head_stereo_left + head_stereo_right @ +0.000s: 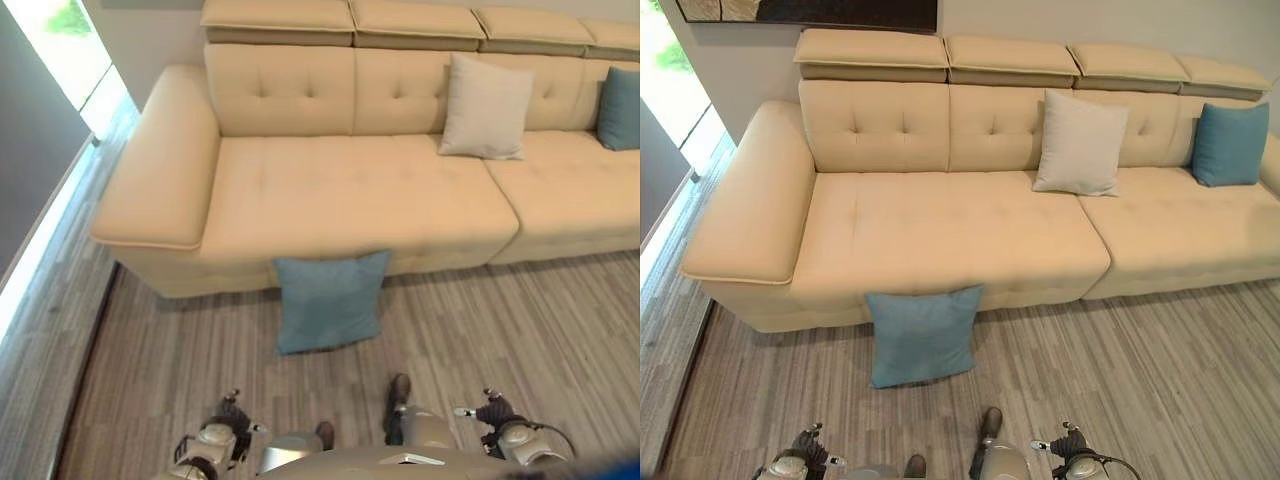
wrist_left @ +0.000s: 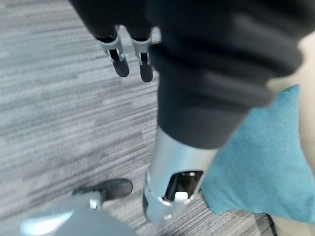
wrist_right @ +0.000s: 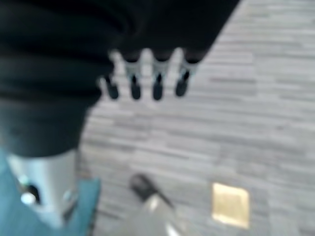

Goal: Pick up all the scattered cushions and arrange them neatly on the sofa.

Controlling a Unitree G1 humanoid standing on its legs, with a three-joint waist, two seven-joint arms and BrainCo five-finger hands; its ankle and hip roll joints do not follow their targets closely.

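A blue cushion [image 1: 330, 300] stands on the floor, leaning against the front of the beige sofa [image 1: 340, 190]; it also shows in the left wrist view as the blue cushion [image 2: 266, 167]. On the seat a white cushion [image 1: 487, 107] rests upright against the backrest, and another blue cushion [image 1: 1230, 143] leans at the far right. My left hand [image 1: 232, 415] hangs low on the near side of the floor cushion, fingers [image 2: 130, 61] straight and holding nothing. My right hand [image 1: 495, 412] hangs low to the right, its fingers [image 3: 145, 83] straight and empty.
The sofa's wide left armrest [image 1: 160, 160] is near a bright window strip [image 1: 70, 60]. Striped grey wood floor [image 1: 500, 330] lies in front of the sofa. A small brass floor plate [image 3: 230, 204] sits near my right side. A blurred blue shape [image 1: 615, 468] shows at the lower right.
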